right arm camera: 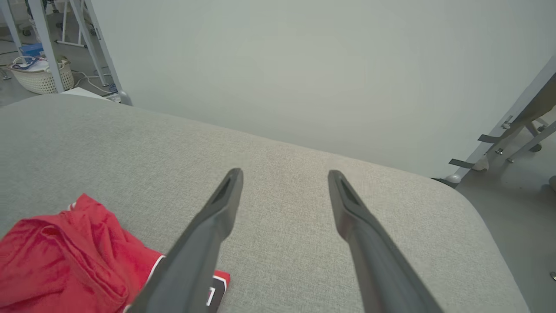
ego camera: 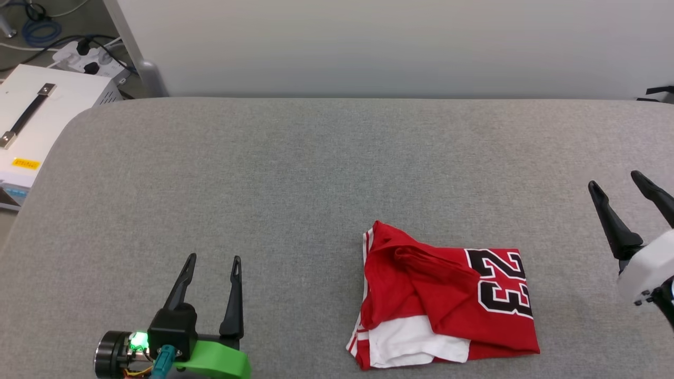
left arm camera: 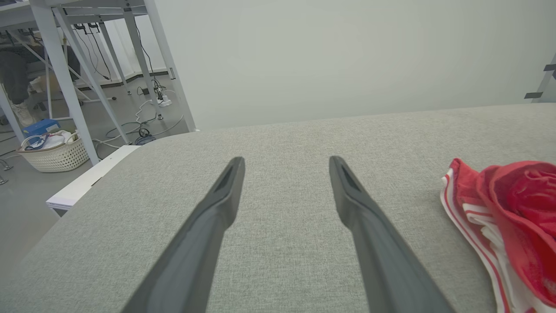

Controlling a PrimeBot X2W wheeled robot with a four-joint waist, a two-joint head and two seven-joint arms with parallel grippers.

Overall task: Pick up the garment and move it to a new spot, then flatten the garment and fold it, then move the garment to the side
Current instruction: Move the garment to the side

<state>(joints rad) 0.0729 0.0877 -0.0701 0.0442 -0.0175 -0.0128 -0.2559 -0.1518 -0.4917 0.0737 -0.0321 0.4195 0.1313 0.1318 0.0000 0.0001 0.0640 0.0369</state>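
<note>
jaws stand spread and empty on your left gripper point(ego camera: 214, 258), near left, and right gripper point(ego camera: 614, 179), at the right edge. the garment point(ego camera: 447, 302) lies bunched on the grey surface point(ego camera: 263, 184) between them, nearer the right, so either arm can probably reach in.

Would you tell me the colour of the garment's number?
The number on the garment is black, edged white; best in head view.

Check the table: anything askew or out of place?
Only the garment: it lies bunched on the grey table, right of centre, folds uneven, a white sleeve poking out, the 23 print sideways. Nothing spilled or damaged. Left gripper and right gripper sit clear of it, jaws open.
</note>
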